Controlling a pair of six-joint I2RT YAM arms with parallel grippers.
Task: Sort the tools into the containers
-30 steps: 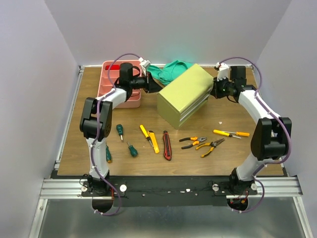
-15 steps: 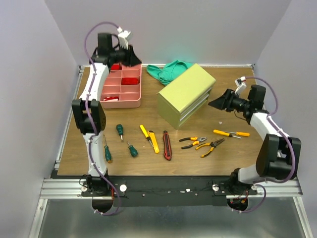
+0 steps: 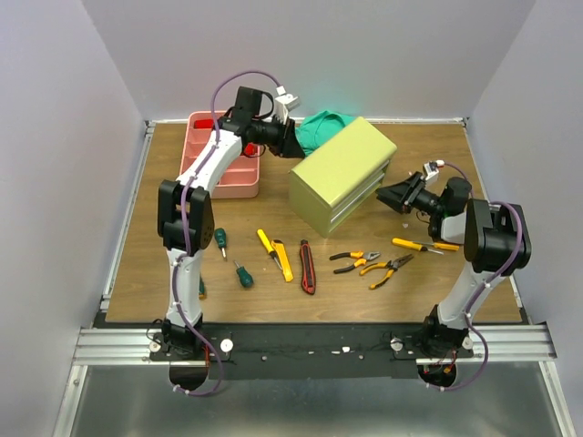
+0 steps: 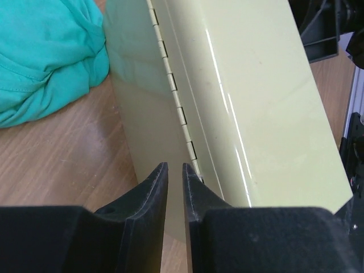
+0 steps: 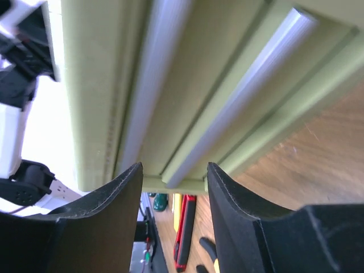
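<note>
- Just ahead of my right claw (image 5: 174, 166) is the drawer front of the olive-green chest (image 3: 342, 168). The fingers stand apart, and the end of a silver drawer handle (image 5: 239, 91) is lined up with the gap. I see no contact. I judge it is posed this way to catch that handle and draw the drawer out, so the tools have somewhere to go.
- Right off the tips of my left claw (image 4: 174, 166) runs the chest's back edge with its hinge (image 4: 181, 114). The fingers are nearly together, with a thin slit between them and nothing in it. My read is that this claw sits at the back to brace the chest against the pull. I cannot tell whether it touches.
- Near that claw the green cloth (image 4: 45, 62) lies bunched beside the chest; it is no part of the job.
- Behind the left claw, away from the chest, sits the pink tray (image 3: 239, 192).
- Well back from both claws, toward the arm bases, the red-black knife (image 3: 307, 266), pliers (image 3: 355, 259) and green-handled screwdrivers (image 3: 242, 274) lie loose on the table (image 3: 164, 228). None is held, so I judge the sorting not yet begun.
</note>
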